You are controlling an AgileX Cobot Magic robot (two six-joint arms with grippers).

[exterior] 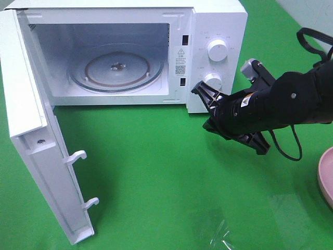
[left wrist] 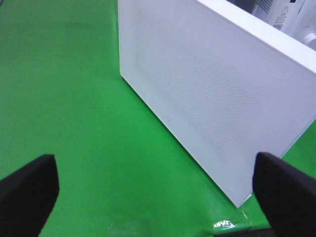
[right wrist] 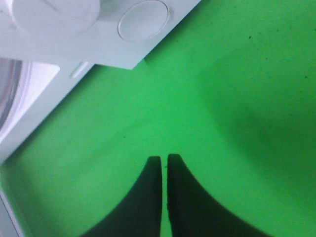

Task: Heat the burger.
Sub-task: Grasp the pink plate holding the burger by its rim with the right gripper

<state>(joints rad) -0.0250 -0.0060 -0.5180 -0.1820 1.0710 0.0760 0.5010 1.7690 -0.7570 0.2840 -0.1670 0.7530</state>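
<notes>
Right gripper (right wrist: 164,157): the two black fingers (right wrist: 148,197) are pressed almost together, with only a thin slit between them and nothing in it. In the wrist view the tips stand over bare green cloth (right wrist: 237,98), clear of the microwave's control panel (right wrist: 163,34). From the high camera the gripper's tips lie just in front of the lower knob (exterior: 213,79); whether they touch it cannot be told. The upper knob (exterior: 217,49) sits directly above it.

Left gripper (left wrist: 154,163): fingers (left wrist: 29,192) spread wide, empty, only the green cloth between them. They face the outer side of the microwave door (left wrist: 207,98), a white panel with a dotted mesh, near but apart. This gripper does not appear in the high view.

Microwave (exterior: 218,21): door swung fully open to the left, two latch hooks (exterior: 77,155) exposed on its edge. The glass turntable (exterior: 117,67) inside carries nothing.

Pink plate (exterior: 327,177): only its rim shows at the right edge of the high view.

Burger: seen in none of the three views.
</notes>
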